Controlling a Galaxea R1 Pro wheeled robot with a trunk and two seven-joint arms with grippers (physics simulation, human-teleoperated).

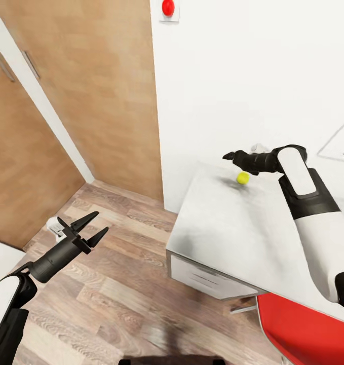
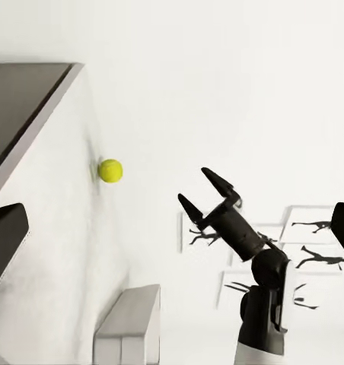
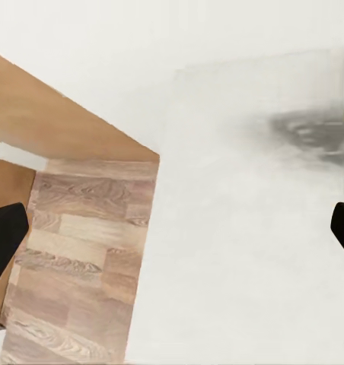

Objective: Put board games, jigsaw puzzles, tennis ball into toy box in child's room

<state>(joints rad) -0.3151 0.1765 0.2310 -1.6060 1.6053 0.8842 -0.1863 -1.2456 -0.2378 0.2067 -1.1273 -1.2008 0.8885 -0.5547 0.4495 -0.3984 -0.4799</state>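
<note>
right gripper (image 1: 231, 155) spread wide above table (image 1: 227, 228), just beside ball (image 1: 242, 178); left gripper (image 1: 94, 227) wide over floor (image 1: 116, 294).

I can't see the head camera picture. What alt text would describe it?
A small yellow-green tennis ball sits on a pale grey table, just beside the right gripper, whose black fingers are open and not touching it. The left gripper hangs open over the wood-plank floor near a brown wooden door.
</note>
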